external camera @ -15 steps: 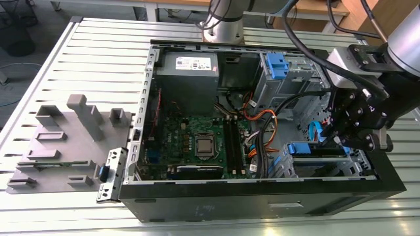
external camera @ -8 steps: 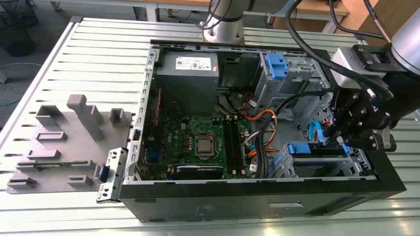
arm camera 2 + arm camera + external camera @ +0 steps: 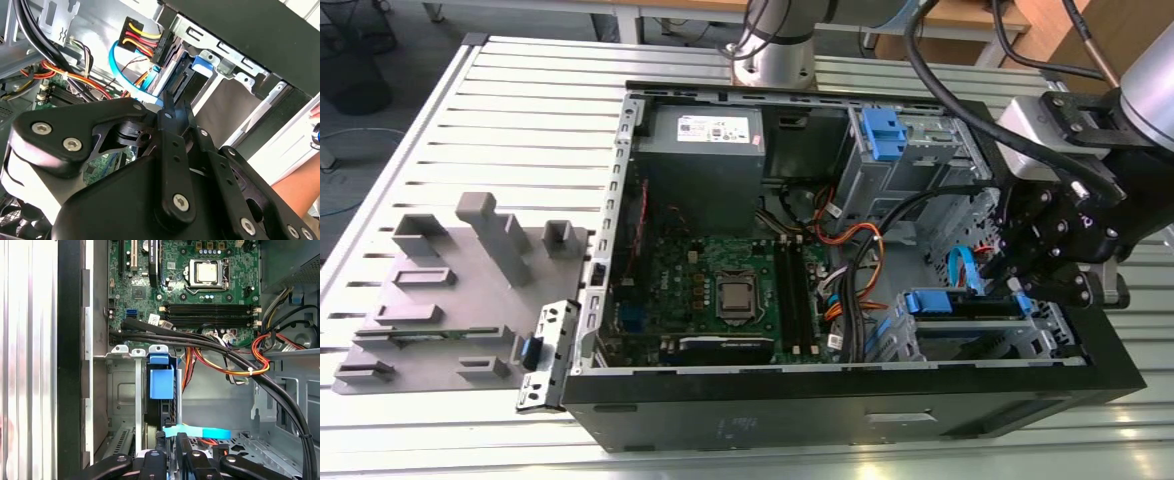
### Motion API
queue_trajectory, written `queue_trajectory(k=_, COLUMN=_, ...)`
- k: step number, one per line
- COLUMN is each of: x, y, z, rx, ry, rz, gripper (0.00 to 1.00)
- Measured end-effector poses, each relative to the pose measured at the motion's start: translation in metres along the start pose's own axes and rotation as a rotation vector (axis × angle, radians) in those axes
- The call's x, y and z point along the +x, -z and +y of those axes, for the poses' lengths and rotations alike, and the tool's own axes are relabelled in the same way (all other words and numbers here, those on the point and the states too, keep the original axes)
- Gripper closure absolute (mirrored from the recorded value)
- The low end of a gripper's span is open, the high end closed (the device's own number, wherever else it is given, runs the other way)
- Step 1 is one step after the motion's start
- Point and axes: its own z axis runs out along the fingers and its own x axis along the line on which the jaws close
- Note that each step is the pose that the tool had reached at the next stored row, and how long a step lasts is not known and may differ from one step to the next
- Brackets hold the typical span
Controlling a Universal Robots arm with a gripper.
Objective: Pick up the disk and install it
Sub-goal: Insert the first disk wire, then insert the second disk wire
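Disk [image 3: 161, 382] sits on edge in the drive cage [image 3: 122, 385] — long axis and tab pointing at the motherboard [image 3: 145, 292]. Your gripper [image 3: 178, 104], slightly open, hangs beside the cage, blue cable [image 3: 200, 432] crossing it.

The disk [image 3: 161, 382] stands on edge, seated in a slot of the metal drive cage [image 3: 122, 390] at a corner of the computer case [image 3: 854, 410]. Its blue plastic bracket and dark narrow edge are exposed; its label face is hidden.
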Motion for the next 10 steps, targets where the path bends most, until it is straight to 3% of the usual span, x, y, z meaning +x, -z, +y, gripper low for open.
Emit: queue_trajectory(k=10, x=-0.0001, y=-0.0001, z=-0.0046, rx=0.0, ry=0.0, rz=0.0, gripper=0.76)
